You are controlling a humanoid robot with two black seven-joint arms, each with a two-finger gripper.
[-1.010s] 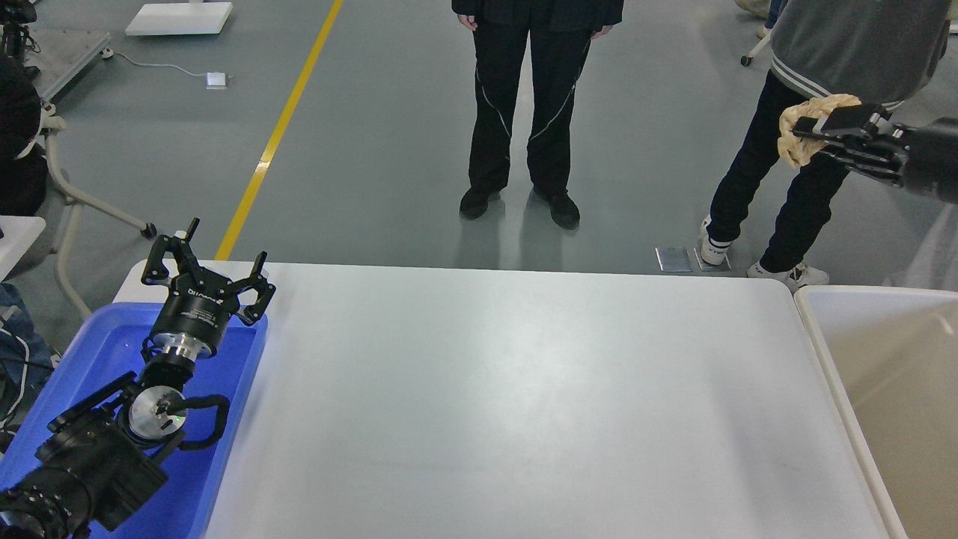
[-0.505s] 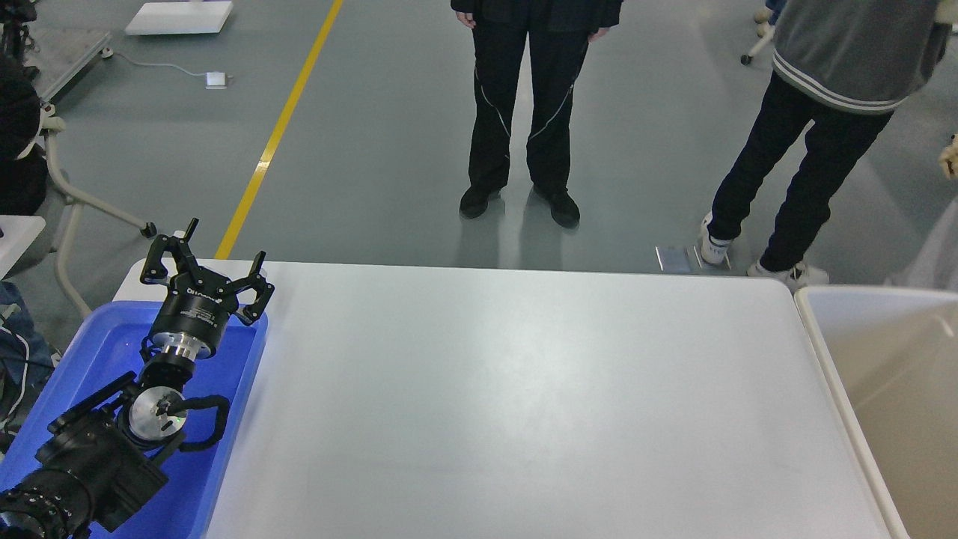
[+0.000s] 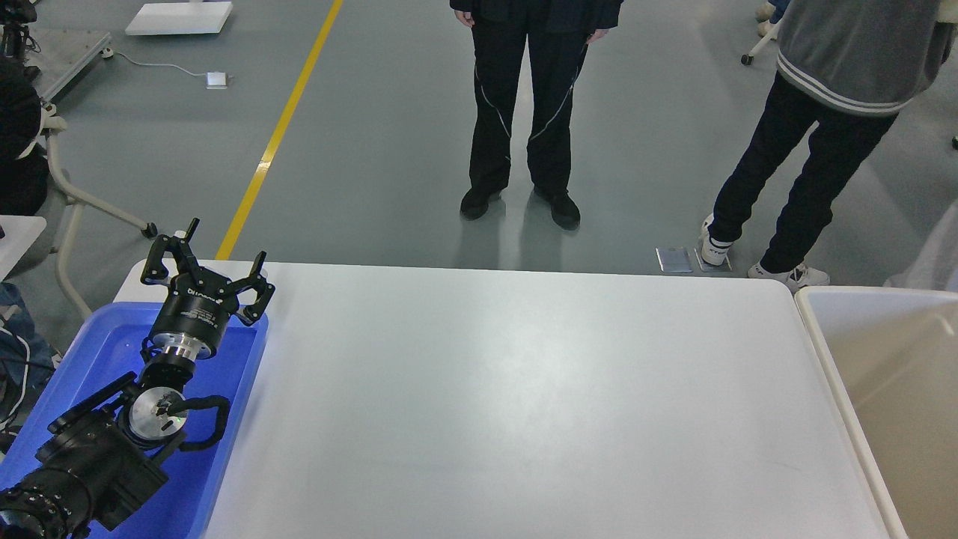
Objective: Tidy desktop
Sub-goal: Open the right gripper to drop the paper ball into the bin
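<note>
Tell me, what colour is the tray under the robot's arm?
Bright blue. The plastic tray shows best in the head view, at the desktop's left edge.

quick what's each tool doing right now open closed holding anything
Left tool: open, holding nothing, above the blue tray at the desktop's left end.
Right tool: out of view, so it cannot be told.

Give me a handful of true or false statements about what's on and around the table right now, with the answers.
1. The left gripper hangs over the blue tray with its fingers spread. True.
2. The right gripper is closed on a cloth above the desktop. False: the right gripper is out of view.
3. The cream-white bin sits at the desktop's right end. True.
4. Nobody stands beyond the table. False: two people stand there, one in black trousers, one in a grey jacket.
5. The yellow floor line runs behind the bin. False: it is on the left side.
</note>
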